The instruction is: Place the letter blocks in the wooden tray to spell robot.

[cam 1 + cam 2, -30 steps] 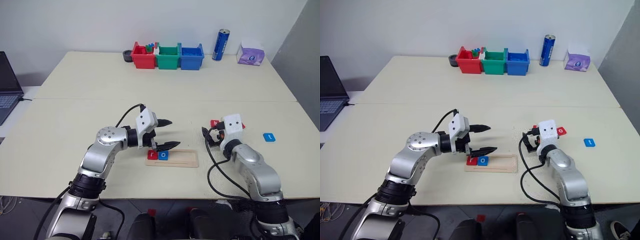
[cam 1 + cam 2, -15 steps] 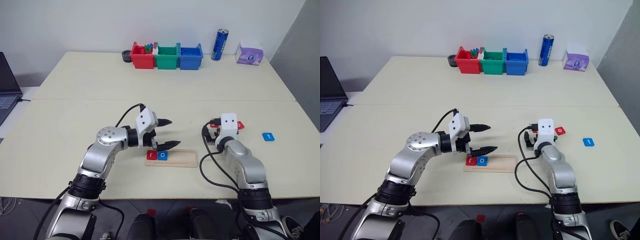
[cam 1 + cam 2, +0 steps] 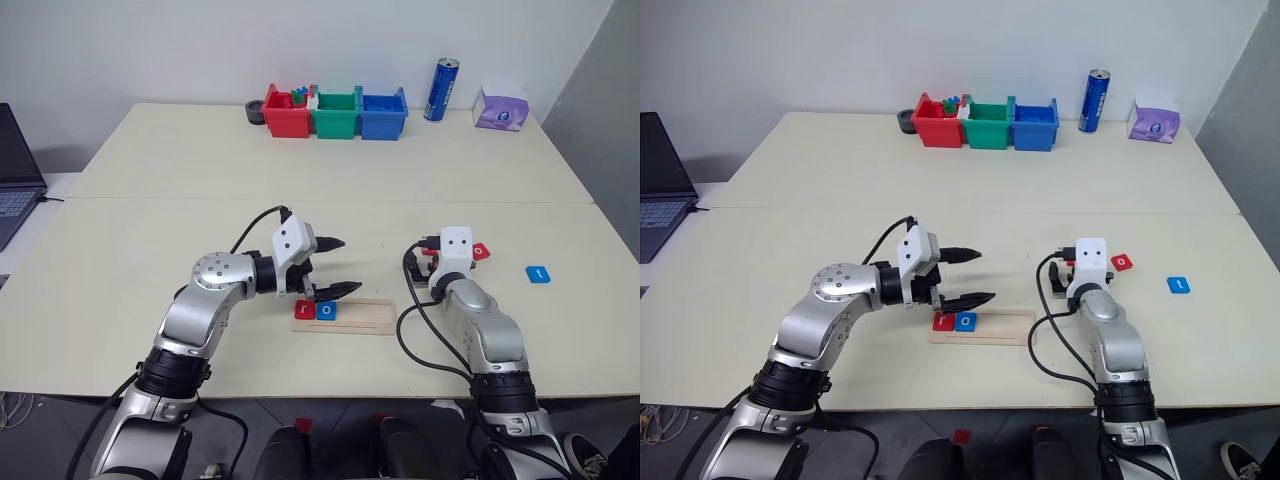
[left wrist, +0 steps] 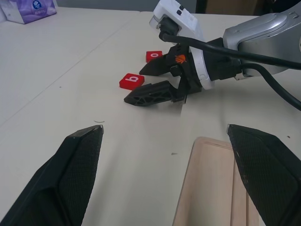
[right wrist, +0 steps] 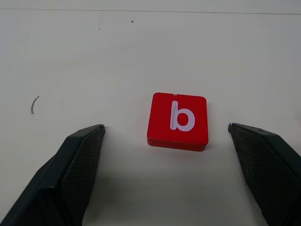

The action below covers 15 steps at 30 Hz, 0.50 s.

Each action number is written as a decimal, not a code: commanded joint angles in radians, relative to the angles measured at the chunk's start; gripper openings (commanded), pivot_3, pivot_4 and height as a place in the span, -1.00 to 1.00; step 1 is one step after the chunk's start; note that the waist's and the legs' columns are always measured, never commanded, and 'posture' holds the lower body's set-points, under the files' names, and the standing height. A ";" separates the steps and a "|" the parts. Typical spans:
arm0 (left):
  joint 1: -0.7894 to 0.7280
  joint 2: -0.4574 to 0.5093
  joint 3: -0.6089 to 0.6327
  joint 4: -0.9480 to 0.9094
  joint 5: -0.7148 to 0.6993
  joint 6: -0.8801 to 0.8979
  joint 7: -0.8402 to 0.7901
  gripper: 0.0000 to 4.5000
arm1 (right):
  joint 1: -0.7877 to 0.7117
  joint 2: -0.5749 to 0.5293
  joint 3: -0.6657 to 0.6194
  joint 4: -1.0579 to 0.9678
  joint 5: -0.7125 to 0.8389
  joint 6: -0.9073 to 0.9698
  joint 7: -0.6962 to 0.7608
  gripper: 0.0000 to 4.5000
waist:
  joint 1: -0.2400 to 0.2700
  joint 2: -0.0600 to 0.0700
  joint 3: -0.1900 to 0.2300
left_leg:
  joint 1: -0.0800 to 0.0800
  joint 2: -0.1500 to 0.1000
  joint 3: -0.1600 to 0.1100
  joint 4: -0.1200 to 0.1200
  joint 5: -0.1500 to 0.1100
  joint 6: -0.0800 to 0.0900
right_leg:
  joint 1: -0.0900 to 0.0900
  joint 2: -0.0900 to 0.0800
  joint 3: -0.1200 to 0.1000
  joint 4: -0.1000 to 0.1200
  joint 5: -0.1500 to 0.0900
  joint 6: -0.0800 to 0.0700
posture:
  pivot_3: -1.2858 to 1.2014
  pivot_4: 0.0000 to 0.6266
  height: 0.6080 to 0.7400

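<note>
Moved: we log our right gripper (image 5: 165, 129) forward to red b (image 5: 178, 120), jaws wide, block between, untouched. Left gripper (image 3: 334, 268) released above tray (image 3: 360, 318); r (image 3: 303, 311), o (image 3: 325, 311) seated.

Silver arms, white wrist boxes, black cables, each pincer (image 4: 151, 81) with black textured fingers.

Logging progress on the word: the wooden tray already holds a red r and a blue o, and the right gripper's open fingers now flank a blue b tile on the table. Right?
Not quite: the b tile between the right gripper's open fingers is red, not blue, as the right wrist view shows. The wooden tray does hold a red r and a blue o.
</note>
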 commanded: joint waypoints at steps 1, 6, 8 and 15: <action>-0.014 0.000 0.003 -0.033 -0.013 -0.005 0.008 0.97 | -0.019 0.006 -0.031 0.031 -0.011 -0.018 -0.025 1.00 | 0.000 0.000 0.000 | 0.000 0.000 0.000 0.000 0.000 0.000 | 0.000 0.000 0.000 0.000 0.000 0.000 | 0.03 -0.52 1.00; -0.003 0.004 0.005 -0.045 -0.017 -0.002 0.006 1.00 | -0.018 0.009 -0.040 0.040 -0.006 -0.027 -0.025 0.44 | -0.001 0.000 0.000 | 0.000 0.000 0.000 0.000 0.000 0.000 | 0.000 0.000 0.000 0.000 0.000 0.000 | 0.03 -0.52 1.00; -0.001 0.005 0.005 -0.047 -0.017 -0.001 0.005 1.00 | -0.015 0.007 -0.041 0.041 -0.005 -0.029 -0.022 0.11 | -0.001 0.000 0.000 | 0.000 0.000 0.000 0.000 0.000 0.000 | 0.000 0.000 0.000 0.000 0.000 0.000 | 0.03 -0.52 1.00; -0.004 0.002 0.005 -0.042 -0.013 -0.001 0.011 1.00 | 0.017 -0.018 -0.025 -0.027 -0.005 0.009 0.019 -0.35 | 0.000 0.000 0.000 | 0.000 0.000 0.000 0.000 0.000 0.000 | 0.000 0.000 0.000 0.000 0.000 0.000 | 0.03 -0.52 1.00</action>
